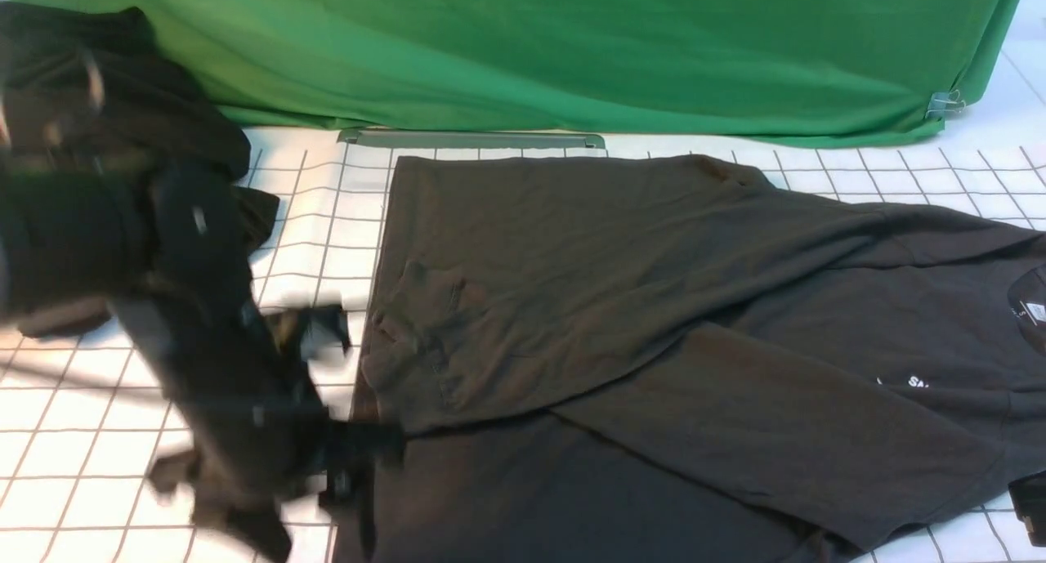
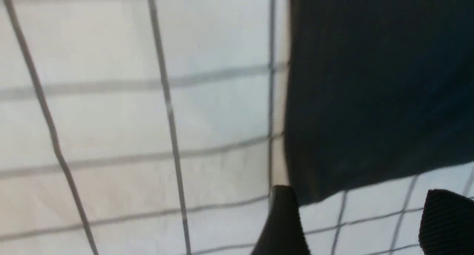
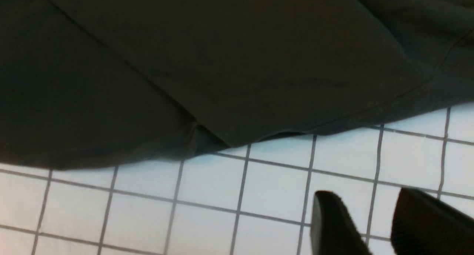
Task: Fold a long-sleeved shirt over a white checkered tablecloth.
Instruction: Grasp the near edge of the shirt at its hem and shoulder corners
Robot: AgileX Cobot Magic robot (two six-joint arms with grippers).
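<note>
Hanging wide open and empty beside the shirt (image 1: 621, 301), the left end effector (image 2: 361, 192), like the part-open, empty right end effector (image 3: 364, 194), seems between folds, so the next move probably calls for a fresh grip on the hem.

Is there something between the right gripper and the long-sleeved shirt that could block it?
Nothing visible does. In the right wrist view, only bare white checkered tablecloth lies between the open right gripper and the closest edge of the long-sleeved shirt. The gripper holds nothing.
</note>
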